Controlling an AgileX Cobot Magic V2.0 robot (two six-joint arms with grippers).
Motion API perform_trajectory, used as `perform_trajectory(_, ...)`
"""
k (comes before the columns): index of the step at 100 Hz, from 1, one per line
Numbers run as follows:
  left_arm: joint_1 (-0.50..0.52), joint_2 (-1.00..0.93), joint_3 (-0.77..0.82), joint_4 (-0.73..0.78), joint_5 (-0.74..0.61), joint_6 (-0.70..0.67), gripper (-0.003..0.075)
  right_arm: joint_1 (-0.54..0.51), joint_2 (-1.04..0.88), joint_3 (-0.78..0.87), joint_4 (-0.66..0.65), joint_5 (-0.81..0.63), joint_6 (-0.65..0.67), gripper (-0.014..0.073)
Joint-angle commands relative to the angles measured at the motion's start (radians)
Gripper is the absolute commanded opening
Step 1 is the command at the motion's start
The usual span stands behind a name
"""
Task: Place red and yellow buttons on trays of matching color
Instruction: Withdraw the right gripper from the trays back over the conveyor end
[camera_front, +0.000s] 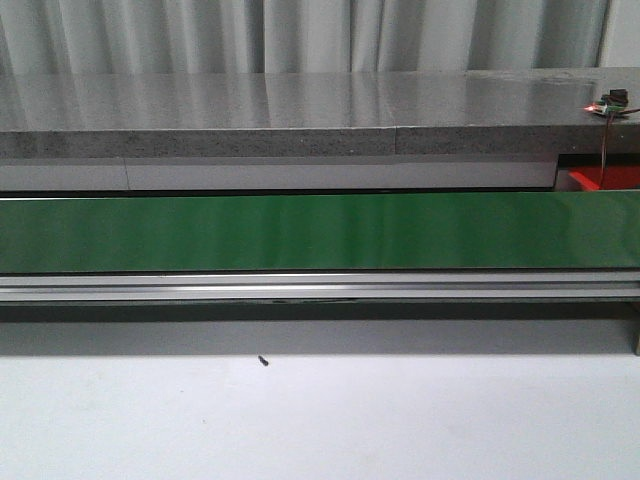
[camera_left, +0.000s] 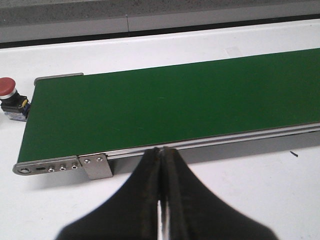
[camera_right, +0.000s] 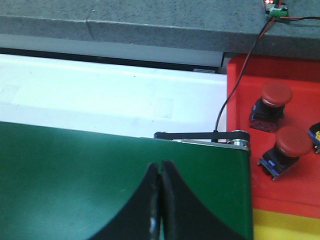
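In the left wrist view my left gripper (camera_left: 161, 150) is shut and empty, at the near rail of the green conveyor belt (camera_left: 170, 105). A red button (camera_left: 11, 97) with a black and blue base sits on the white table beside the belt's end. In the right wrist view my right gripper (camera_right: 160, 164) is shut and empty over the belt (camera_right: 100, 170). Two red buttons (camera_right: 272, 105) (camera_right: 287, 150) stand on the red tray (camera_right: 240, 100) past the belt's end. A strip of the yellow tray (camera_right: 285, 225) shows beside it. No yellow button is in view.
The front view shows the belt (camera_front: 320, 232) across the table, a grey stone shelf (camera_front: 300, 115) behind it, and a corner of the red tray (camera_front: 605, 180) at far right. A small circuit board (camera_right: 276, 7) with a red and black wire (camera_right: 240, 80) runs to the belt's end roller.
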Motion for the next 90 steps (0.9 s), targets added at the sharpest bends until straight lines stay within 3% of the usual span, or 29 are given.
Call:
perform_trajectory(1,-0.007,0.002,-0.025,-0.022,-0.061,-0.001,-0.0020,0.016,-0.080,0.013,0.007,-0.047,-0.012,-0.0118)
perform_trajectory(64,-0.001,0.012,-0.035,-0.019,-0.063,-0.024,-0.0020,0.068,-0.482,0.275,0.026,-0.165,-0.012,-0.0118)
perform_trajectory(90,0.107,0.172,-0.184,-0.008,-0.037,-0.079,-0.0020,0.068,-0.501,0.275,0.026,-0.168,-0.012,-0.0118)
